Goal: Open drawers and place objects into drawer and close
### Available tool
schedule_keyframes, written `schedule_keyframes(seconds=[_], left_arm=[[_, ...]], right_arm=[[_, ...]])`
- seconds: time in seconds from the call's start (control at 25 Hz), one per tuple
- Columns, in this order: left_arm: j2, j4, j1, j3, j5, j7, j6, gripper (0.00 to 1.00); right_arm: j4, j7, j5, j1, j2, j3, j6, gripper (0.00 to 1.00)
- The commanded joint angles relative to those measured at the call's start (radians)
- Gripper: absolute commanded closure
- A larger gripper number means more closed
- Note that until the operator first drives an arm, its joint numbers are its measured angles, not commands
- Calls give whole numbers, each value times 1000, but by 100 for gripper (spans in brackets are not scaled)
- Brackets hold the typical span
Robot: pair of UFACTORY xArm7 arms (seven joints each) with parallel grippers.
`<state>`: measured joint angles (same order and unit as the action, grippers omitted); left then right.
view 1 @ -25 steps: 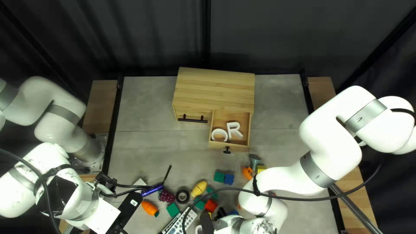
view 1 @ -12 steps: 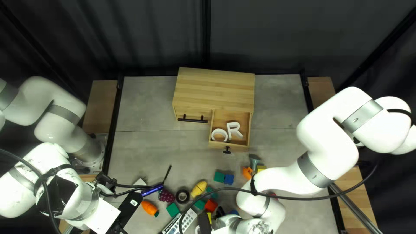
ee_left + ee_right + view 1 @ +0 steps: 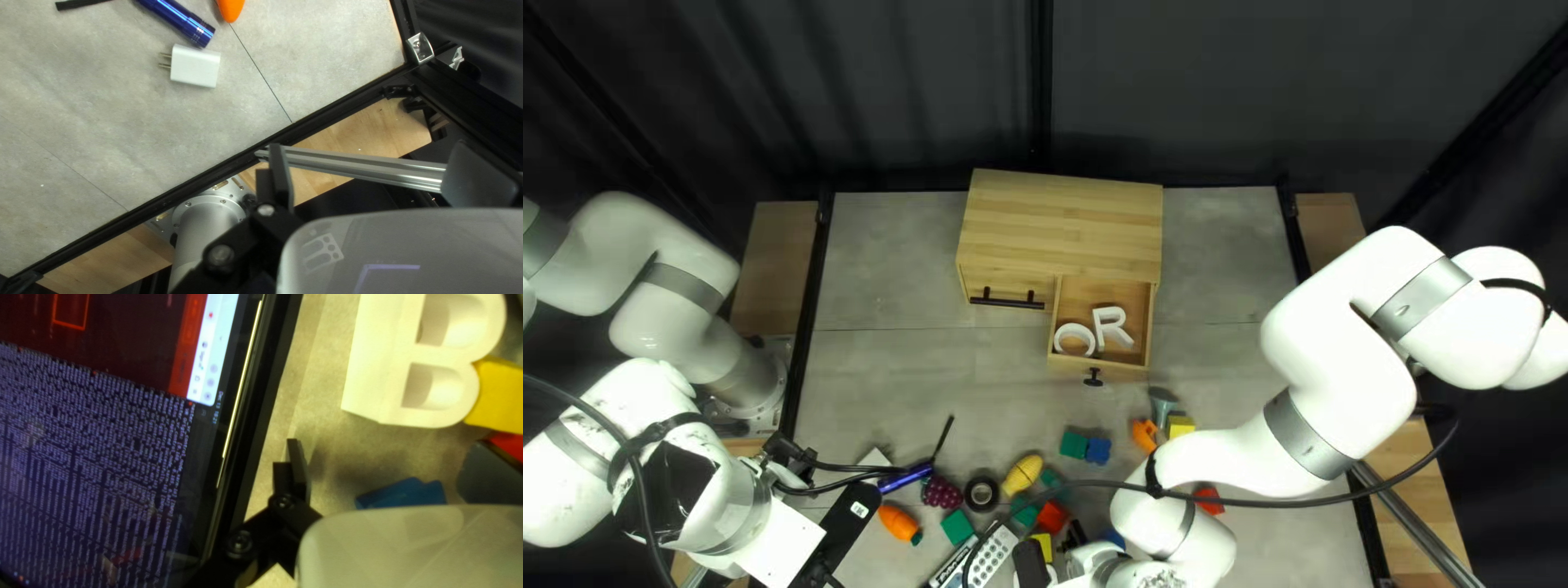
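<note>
Left gripper: hovering, spread wide
Right gripper: gaping wide near letter B
Drawer: standing open, holding letter R

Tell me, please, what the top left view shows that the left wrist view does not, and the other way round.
Only the top left view shows the wooden cabinet, its open drawer holding the white letters O and R, the purple grapes and the yellow toy.

Only the left wrist view shows the charger's two metal prongs and a metal corner bracket.

Both show the white charger, the blue flashlight and the orange carrot, of which the left wrist view catches just the tip.
</note>
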<state>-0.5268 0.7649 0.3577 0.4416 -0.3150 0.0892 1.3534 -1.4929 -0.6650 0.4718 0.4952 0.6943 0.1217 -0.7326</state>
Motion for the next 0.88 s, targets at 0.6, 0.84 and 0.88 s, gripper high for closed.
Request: schedule_keyframes(seconds=[0.6,0.84,0.88], left_arm=[[0,0,0,0,0,0,0,0],[0,0,0,0,0,0,0,0],[0,0,0,0,0,0,0,0]], right_arm=[[18,23,0,-13,-31,7,9,0],[-43,48,-25,-14,-12,21,-48,0],[-50,50,-27,-14,-9,22,-53,0]])
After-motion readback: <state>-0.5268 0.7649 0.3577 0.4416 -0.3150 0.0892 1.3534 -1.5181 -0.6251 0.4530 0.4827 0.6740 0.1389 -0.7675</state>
